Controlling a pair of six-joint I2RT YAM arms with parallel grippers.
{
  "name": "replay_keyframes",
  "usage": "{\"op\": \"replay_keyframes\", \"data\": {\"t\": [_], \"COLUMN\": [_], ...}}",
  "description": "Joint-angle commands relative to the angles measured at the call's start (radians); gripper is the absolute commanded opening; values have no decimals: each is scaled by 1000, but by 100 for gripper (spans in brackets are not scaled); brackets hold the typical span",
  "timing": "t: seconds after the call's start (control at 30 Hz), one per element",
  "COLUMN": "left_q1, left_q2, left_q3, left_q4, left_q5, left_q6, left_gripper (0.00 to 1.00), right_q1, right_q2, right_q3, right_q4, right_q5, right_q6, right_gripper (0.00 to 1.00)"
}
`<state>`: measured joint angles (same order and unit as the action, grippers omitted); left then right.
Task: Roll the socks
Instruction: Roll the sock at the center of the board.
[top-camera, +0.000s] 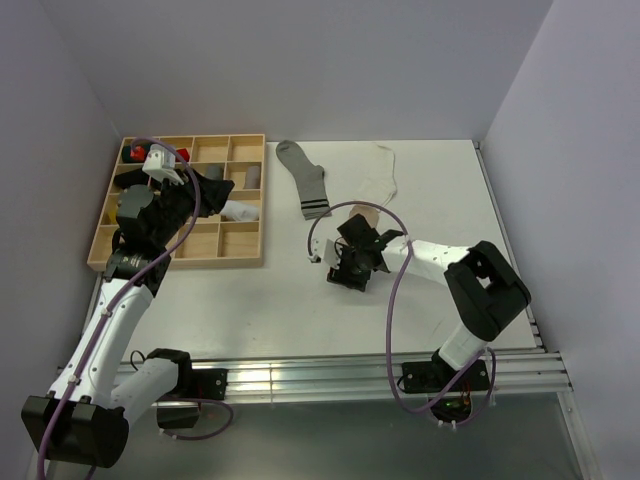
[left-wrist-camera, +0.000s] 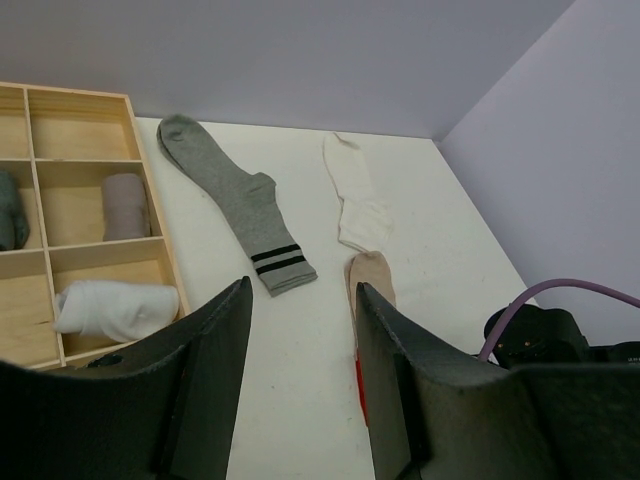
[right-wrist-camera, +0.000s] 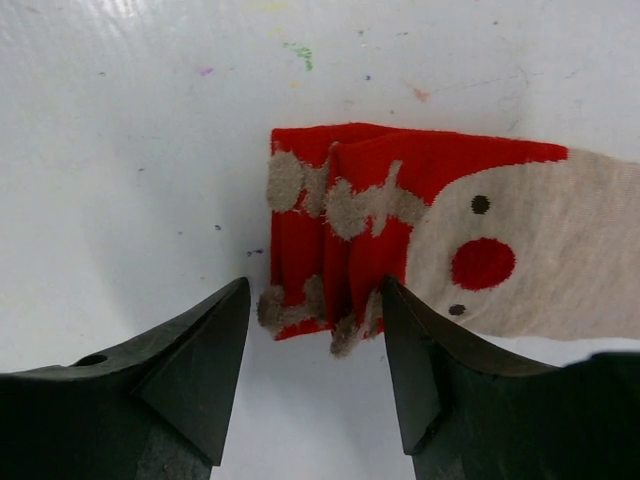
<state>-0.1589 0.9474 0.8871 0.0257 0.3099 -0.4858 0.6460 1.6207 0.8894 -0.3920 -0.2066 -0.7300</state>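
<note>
Three socks lie flat on the white table (top-camera: 280, 310), well apart from the wooden tray (top-camera: 215, 240) at its left; a grey sock with two black stripes (top-camera: 305, 180) lies nearest the tray, a white sock (top-camera: 380, 175) to its right, and a beige sock (right-wrist-camera: 560, 240) just in front of the white one, their ends close together. The beige sock's red patterned end (right-wrist-camera: 340, 200) is folded over on itself into a short thick fold; beside it the beige fabric shows a red dot and two small black dots.

The right gripper (right-wrist-camera: 315, 290) hangs directly over that folded end, jaws well apart, one fingertip on each side of the fold's near edge; it has hold of nothing, though whether the right-hand fingertip brushes the fabric is hard to say from this angle.

The left gripper (left-wrist-camera: 302, 300) is over the tray's right side, jaws likewise standing open with the table and part of the beige sock seen between them; it grips nothing. In the tray's compartments sit a white roll (left-wrist-camera: 115, 308), a greyish roll (left-wrist-camera: 125, 205), and a darker bundle (left-wrist-camera: 8, 210) at the edge of view.
</note>
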Motion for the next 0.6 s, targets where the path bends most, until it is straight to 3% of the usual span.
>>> {"op": "replay_keyframes", "data": {"t": [0.0,0.17,0.23,0.3,0.43,0.57], "left_q1": [-7,-11,-21,-47,-116,-288], "left_q2": [2,13,16,21,4,-15], "left_q3": [33,36,38,45,6,-75], "left_q4": [28,33,33,28,72,192], "left_q5": [9,0,-17,-63,-184,-371], "left_q6": [19,3,-10,-20,-51,-20], "left_gripper": [51,50,50,48,44,42], "right_q1": [9,9,6,1,-35,-120], "right_q2": [16,39,34,28,21,56], "right_q3": [-15,-32,-47,-44,6,115], "right_q4": [54,61,68,52,-25,-194], "right_q5": [42,41,38,9,-103,-314], "right_q6": [6,26,38,47,66,60], "right_gripper": [61,46,33,25,22,23]}}
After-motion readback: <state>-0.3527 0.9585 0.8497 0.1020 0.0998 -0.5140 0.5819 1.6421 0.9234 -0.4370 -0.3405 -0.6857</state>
